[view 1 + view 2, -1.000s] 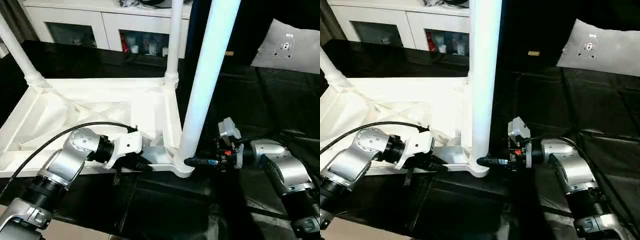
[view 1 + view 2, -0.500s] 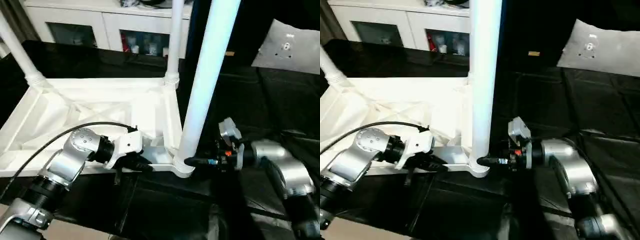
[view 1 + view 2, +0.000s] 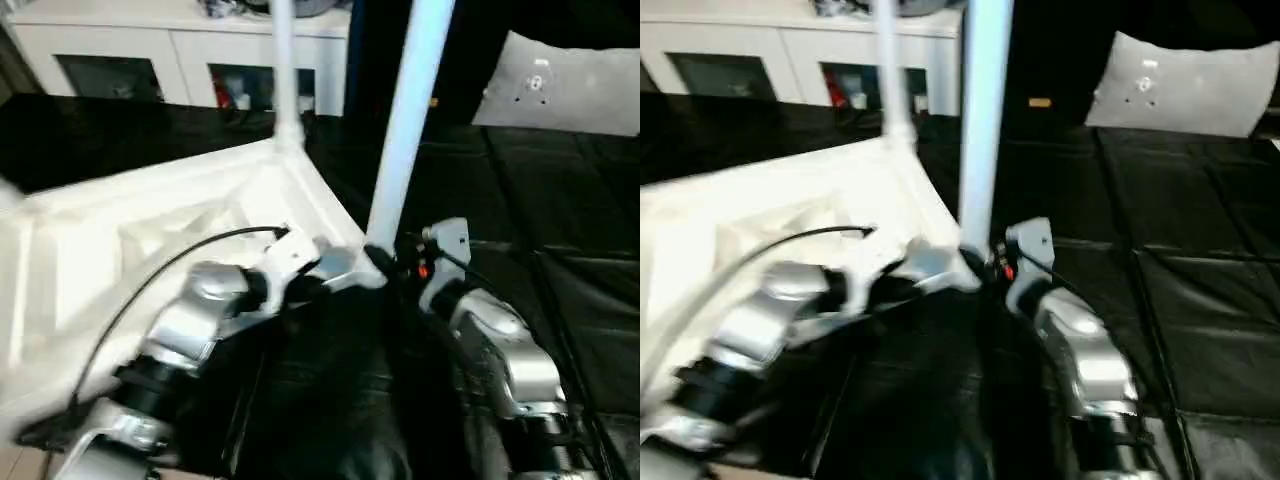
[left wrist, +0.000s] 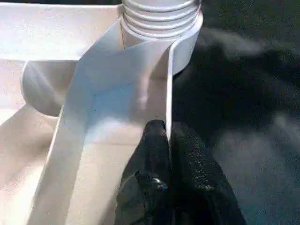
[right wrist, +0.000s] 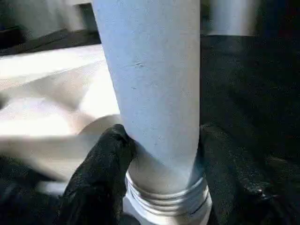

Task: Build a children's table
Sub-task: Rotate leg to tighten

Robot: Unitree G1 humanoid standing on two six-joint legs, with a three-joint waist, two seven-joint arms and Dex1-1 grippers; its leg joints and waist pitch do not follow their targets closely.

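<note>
Right wrist view: a leg stands in its corner socket, the table part-built and upside down.

The right pincer (image 5: pixel 159 154) grips the long white tapered round leg (image 5: pixel 150 79) just above its threaded collar, one black finger on each side, jaws about half open around it. The left pincer (image 4: pixel 169 164) is closed tight on the thin edge wall of the white ribbed plastic tabletop (image 3: pixel 120 240), beside that socket. The tabletop lies underside up on the black padded floor mat (image 3: pixel 560 200). A second white leg (image 3: pixel 283 70) rises at the far corner. By my reading, at least two legs are in place; whether this one is fully screwed home, and how the remaining corners stand, cannot be told.
</note>
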